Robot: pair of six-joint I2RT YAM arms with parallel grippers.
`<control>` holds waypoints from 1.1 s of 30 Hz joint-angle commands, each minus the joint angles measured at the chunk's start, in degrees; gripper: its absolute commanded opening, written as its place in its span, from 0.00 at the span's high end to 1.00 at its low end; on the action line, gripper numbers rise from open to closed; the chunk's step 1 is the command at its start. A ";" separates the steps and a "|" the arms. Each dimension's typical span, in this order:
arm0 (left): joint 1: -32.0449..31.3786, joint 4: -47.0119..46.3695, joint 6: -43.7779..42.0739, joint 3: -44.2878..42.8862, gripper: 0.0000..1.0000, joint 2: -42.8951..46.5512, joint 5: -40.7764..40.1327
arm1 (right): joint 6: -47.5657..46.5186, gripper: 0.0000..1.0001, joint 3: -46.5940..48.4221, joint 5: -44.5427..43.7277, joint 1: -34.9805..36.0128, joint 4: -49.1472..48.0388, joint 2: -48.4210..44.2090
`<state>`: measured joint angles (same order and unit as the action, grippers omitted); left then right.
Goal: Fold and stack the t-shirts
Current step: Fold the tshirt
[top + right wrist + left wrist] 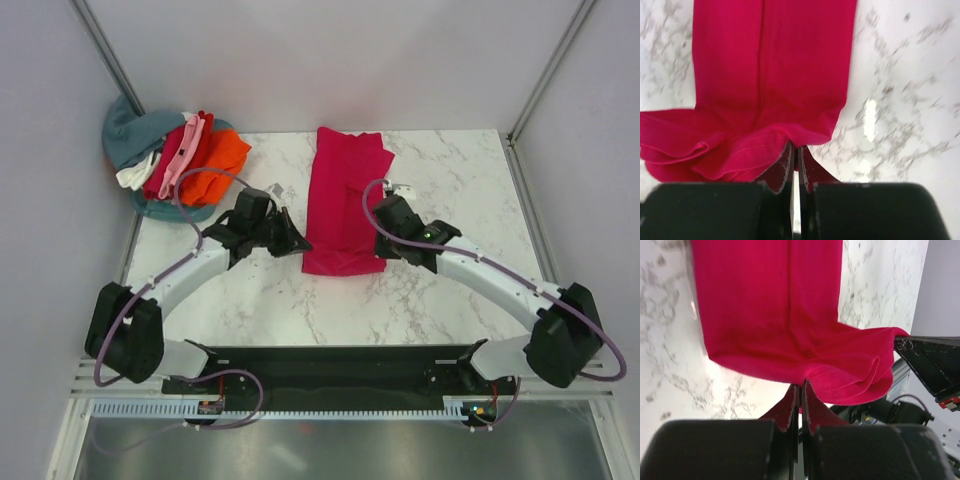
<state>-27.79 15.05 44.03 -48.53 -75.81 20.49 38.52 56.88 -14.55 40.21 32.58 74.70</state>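
The left gripper (800,392) has its jaws pressed together on the near hem of a long, folded crimson-magenta cloth t-shirt (770,315). The right gripper (796,155) is likewise clamped tight on that same hem, further to the right. Between the two pinches the hem bunches in loose folds. Ahead of both jaws the shirt stretches away as a narrow strip on the white marble-patterned tabletop (450,290). Well off to the left, at the table's far corner, lies a heap of orange, red, pink, white and teal-grey t-shirts (185,160).
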 commanded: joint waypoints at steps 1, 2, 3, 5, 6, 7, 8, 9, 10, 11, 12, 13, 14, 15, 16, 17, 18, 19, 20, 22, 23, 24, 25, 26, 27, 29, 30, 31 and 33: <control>2.74 0.16 -3.78 -6.74 0.98 -5.74 0.08 | -4.41 1.00 8.30 -8.21 -2.41 0.21 6.92; 3.87 0.24 -4.04 -9.36 0.98 -6.97 -0.27 | -4.86 1.00 9.72 -8.39 -3.02 0.21 8.35; 4.32 0.16 -4.30 -10.69 0.98 -8.03 -0.54 | -5.21 1.00 11.13 -8.57 -4.51 0.12 9.84; 5.81 0.16 -4.57 -14.37 0.98 -11.28 -1.24 | -6.17 1.00 14.39 -8.05 -6.01 -0.67 13.62; 6.17 0.16 -4.65 -15.61 0.98 -12.51 -1.59 | -6.44 1.00 15.44 -7.43 -7.41 -1.02 16.16; 6.61 0.16 -4.83 -17.98 0.98 -14.61 -1.77 | -6.88 1.00 17.37 -6.30 -8.21 -1.63 17.23; 6.87 0.16 -4.92 -19.30 0.98 -16.02 -2.21 | -7.49 1.00 18.43 -5.59 -8.91 -1.81 18.46; 7.40 0.24 -5.09 -20.45 0.98 -17.17 -2.21 | -7.85 1.00 20.35 -4.97 -10.40 -1.99 20.82; 7.57 0.24 -5.10 -22.81 0.98 -19.87 -2.21 | -8.20 1.00 21.24 -3.75 -11.19 -2.25 22.06; 8.01 0.24 -5.10 -24.14 0.98 -21.21 -1.95 | -8.72 1.00 22.21 -2.95 -11.90 -2.34 23.12; 8.19 0.24 -4.92 -25.37 0.98 -22.53 -1.60 | -8.99 1.00 24.05 -2.16 -13.30 -2.52 25.39; 8.54 0.24 -4.66 -26.51 0.98 -24.02 -1.16 | -9.17 1.00 24.85 -1.20 -13.92 -2.69 26.37; 8.98 0.16 -4.48 -28.87 0.98 -26.38 -0.55 | -9.52 1.00 25.73 0.29 -14.54 -2.87 27.34; 8.98 0.16 -4.31 -30.03 0.98 -27.80 -0.45 | -10.22 1.00 26.52 0.83 -15.50 -3.13 28.13; 9.24 0.16 -4.30 -32.13 0.98 -28.86 -0.28 | -10.66 1.00 28.09 1.27 -15.86 -3.48 29.88; 9.33 0.16 -4.22 -33.11 0.98 -29.91 0.07 | -11.01 1.00 28.89 1.80 -16.12 -3.57 30.68; 9.51 0.16 -4.04 -34.07 0.98 -32.10 0.25 | -11.36 1.00 29.68 1.98 -16.65 -3.66 32.16; 9.60 0.16 -3.95 -35.74 0.98 -33.08 0.51 | -11.97 1.00 31.26 2.15 -16.91 -3.75 32.96; 9.68 0.16 -3.87 -36.54 0.98 -34.04 0.86 | -12.15 1.00 31.97 2.59 -17.26 -3.84 33.84; 9.95 0.07 -3.60 -38.29 0.98 -36.15 0.87 | -12.59 1.00 34.07 4.43 -18.14 -4.01 36.13; 10.12 0.07 -3.51 -38.82 0.98 -36.77 0.69 | -12.77 1.00 34.78 4.96 -18.41 -4.19 36.92; 10.21 0.16 -3.43 -39.35 0.98 -38.00 0.60 | -12.94 1.00 36.01 5.84 -18.84 -4.19 38.49; 10.30 0.07 -3.34 -40.31 0.98 -38.70 0.52 | -13.29 1.00 36.71 6.28 -19.02 -4.45 39.29; 10.65 0.16 -3.25 -40.85 0.98 -39.23 0.51 | -13.30 1.00 37.42 6.63 -19.20 -4.45 40.08; 10.57 -0.02 -3.08 -41.37 0.98 -39.93 0.51 | -13.39 1.00 38.03 6.81 -19.55 -4.63 41.66; 10.83 -0.02 -2.99 -43.04 0.98 -42.39 0.95 | -13.30 0.99 39.88 8.12 -20.08 -4.72 43.16; 11.00 -0.02 -2.81 -43.66 0.96 -43.27 1.13 | -13.04 0.90 40.93 8.83 -20.60 -4.72 44.47; 11.09 0.07 -2.81 -44.80 0.80 -44.76 1.48 | -12.34 0.66 41.37 8.83 -20.78 -4.80 45.09; 11.18 -0.02 -3.16 -45.59 0.60 -45.65 1.92 | -11.98 0.26 41.47 8.40 -20.96 -5.33 45.10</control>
<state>-17.08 15.99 41.41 -91.07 -119.55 20.29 26.63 95.72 -7.11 19.94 28.88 119.28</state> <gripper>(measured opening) 0.332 0.646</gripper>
